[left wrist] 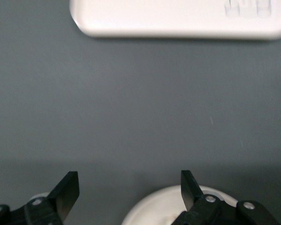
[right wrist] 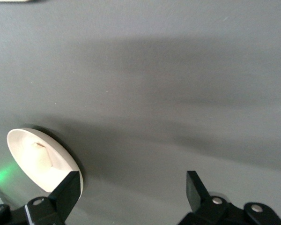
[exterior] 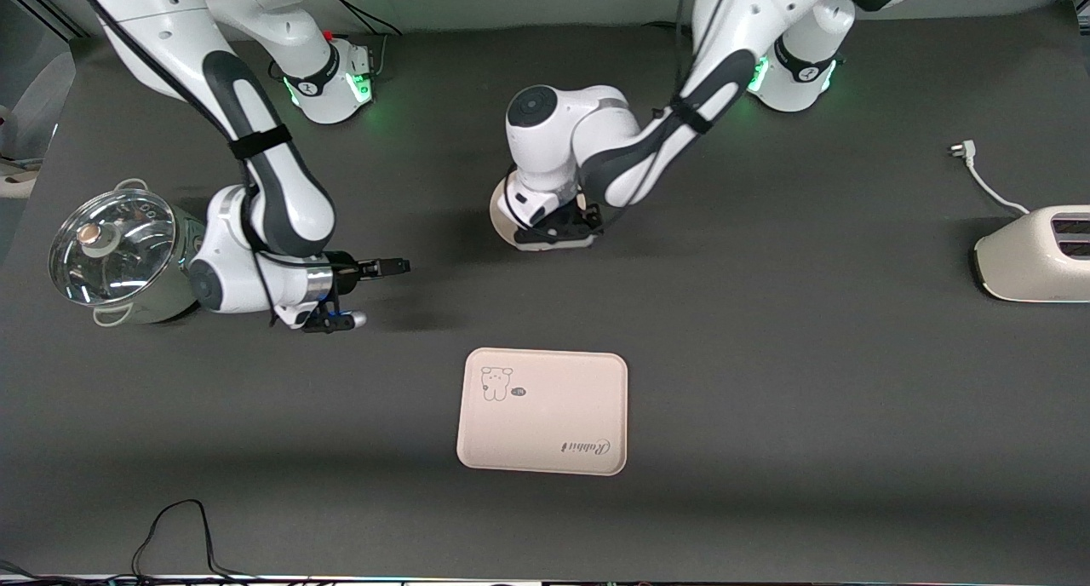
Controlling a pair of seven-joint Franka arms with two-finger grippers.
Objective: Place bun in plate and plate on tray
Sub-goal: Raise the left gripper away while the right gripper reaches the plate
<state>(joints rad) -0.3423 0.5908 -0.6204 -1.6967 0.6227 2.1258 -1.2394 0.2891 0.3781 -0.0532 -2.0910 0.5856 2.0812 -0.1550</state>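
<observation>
Nearest the front camera lies the tray, flat and bare, its long side running between the two arms' ends of the table. Farther up, toward the right arm's end, the right gripper hangs low over open tabletop beside a lidded pot, fingers apart and empty. This arm is moving.

Farther still is the plate, almost directly above the tray in the front view. The left gripper hangs just over it, pointing down, its fingers spread wide and gripping nothing. In the left wrist view one finger sits over the plate's rim on the side facing the tray. The bun cannot be picked out, since the left wrist hides most of the plate.

The left arm is clearly the nearer one. Being round, the plate can be gripped at any edge, and from there it must travel straight toward the front camera to reach the tray.
</observation>
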